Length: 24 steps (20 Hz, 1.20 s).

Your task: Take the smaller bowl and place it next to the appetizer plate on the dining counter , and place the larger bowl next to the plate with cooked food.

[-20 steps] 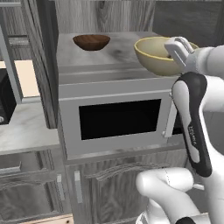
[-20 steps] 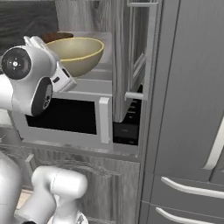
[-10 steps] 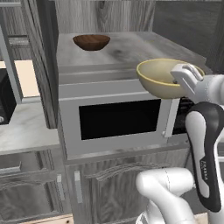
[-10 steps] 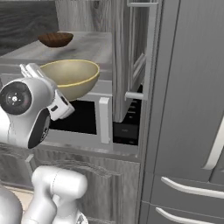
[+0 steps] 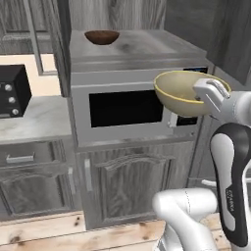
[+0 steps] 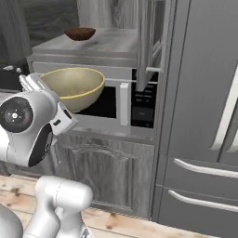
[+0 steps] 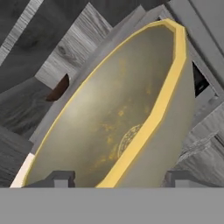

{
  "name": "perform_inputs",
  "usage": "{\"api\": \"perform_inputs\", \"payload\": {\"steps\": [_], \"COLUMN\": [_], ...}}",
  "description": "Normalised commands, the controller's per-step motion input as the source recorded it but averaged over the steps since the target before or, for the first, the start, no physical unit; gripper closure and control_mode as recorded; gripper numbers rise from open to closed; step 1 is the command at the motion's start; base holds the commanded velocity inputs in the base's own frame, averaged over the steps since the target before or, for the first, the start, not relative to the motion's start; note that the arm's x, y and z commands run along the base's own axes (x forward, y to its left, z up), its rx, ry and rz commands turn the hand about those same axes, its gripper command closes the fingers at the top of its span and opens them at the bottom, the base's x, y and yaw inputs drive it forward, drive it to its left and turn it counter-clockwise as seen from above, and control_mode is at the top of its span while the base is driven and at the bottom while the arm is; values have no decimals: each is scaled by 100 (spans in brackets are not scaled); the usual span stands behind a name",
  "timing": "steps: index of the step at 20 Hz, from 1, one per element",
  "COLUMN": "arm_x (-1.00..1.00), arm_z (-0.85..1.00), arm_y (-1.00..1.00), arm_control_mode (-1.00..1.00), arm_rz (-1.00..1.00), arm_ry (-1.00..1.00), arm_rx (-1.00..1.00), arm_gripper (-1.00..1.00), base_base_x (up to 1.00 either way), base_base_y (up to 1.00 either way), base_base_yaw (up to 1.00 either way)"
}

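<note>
Left base view: my gripper (image 5: pixel 203 96) has the larger bowl (image 5: pixel 182 92) by its rim, in the air before the microwave (image 5: pixel 132 103); the smaller bowl (image 5: pixel 102 37) sits on top. Right base view: same bowl (image 6: pixel 74 86) aloft. Hand view: jaws wide astride the rim; no writing readable.

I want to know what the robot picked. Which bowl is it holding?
The big pale yellowish-tan bowl: the gripper clasps its rim in front of the microwave. The small dark brown bowl sits untouched on top.
</note>
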Motion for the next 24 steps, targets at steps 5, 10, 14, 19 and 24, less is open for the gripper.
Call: {"api": "perform_inputs", "payload": {"steps": [5, 10, 14, 19, 24], "arm_x": [0, 0, 0, 0, 0], "arm_z": [0, 0, 0, 0, 0], "arm_y": [0, 0, 0, 0, 0], "arm_control_mode": [100, 100, 100, 100, 100], "arm_rz": [0, 0, 0, 0, 0], "arm_ry": [0, 0, 0, 0, 0], "arm_rx": [0, 0, 0, 0, 0], "arm_gripper": [100, 100, 100, 100, 100], "base_base_x": [-59, -27, -28, -41, -45], "base_base_y": [-2, -30, -46, -31, -15], "base_base_yaw": [30, 44, 44, 46, 59]}}
